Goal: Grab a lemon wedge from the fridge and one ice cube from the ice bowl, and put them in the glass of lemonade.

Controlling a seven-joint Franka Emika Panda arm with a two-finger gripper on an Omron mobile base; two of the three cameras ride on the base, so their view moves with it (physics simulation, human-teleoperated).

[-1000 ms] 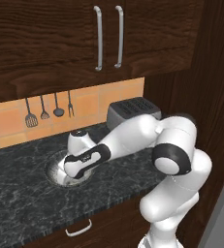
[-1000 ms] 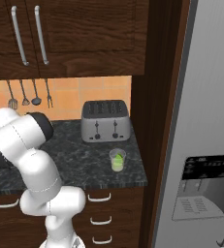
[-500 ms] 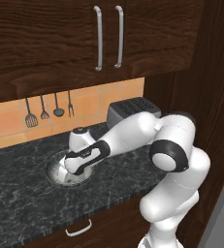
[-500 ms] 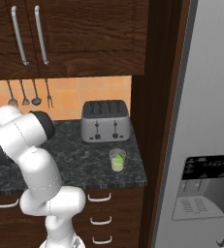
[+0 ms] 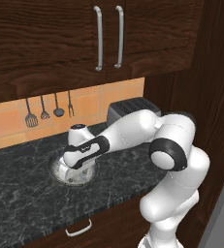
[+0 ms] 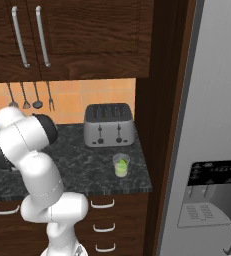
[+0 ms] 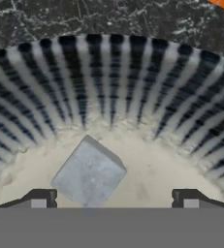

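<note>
Ice bowl [image 5: 60, 170] sits under our gripper [image 7: 114, 198], whose fingers are spread wide around a grey ice cube [image 7: 89, 174], not squeezing it.

Glossy white, rounded arm [image 5: 133, 131] segments, bulbous at the joints. Dark grey to black collars between segments. Black band across the white wrist housing. Two small dark fingers [image 7: 40, 197], square-tipped, with pale grey faces.

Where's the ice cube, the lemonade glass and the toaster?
ice cube [image 7: 88, 175], hand view, on its top face.
glass of lemonade [image 6: 121, 165], right base view, on its side wall.
toaster [image 6: 108, 129], right base view, on its front face.
</note>
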